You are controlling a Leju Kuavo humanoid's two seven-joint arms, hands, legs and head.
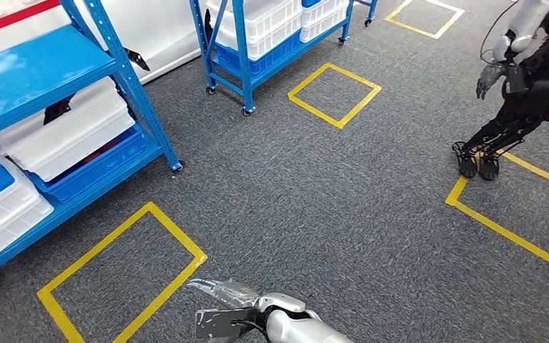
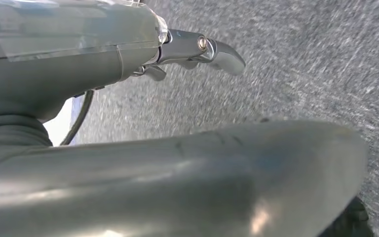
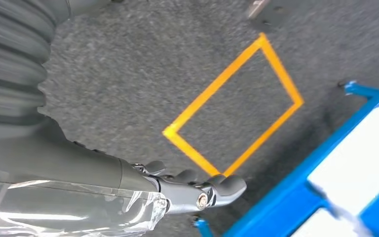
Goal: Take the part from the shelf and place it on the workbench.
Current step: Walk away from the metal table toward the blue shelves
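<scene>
Down low, both hands hung over the grey carpet (image 1: 314, 200): the left hand (image 2: 197, 52) and right hand (image 3: 197, 190) held nothing, fingers loosely curled. Near them stood the blue shelf (image 1: 57, 121) with white bins (image 1: 64, 132); I could not tell which part.

The left hand (image 2: 128, 123) shows a broad, smooth grey thumb and a clear-wrapped grey cover. Its metallic fingers (image 2: 222, 53) curl slightly, holding nothing, above the speckled grey carpet floor (image 2: 301, 64).
</scene>
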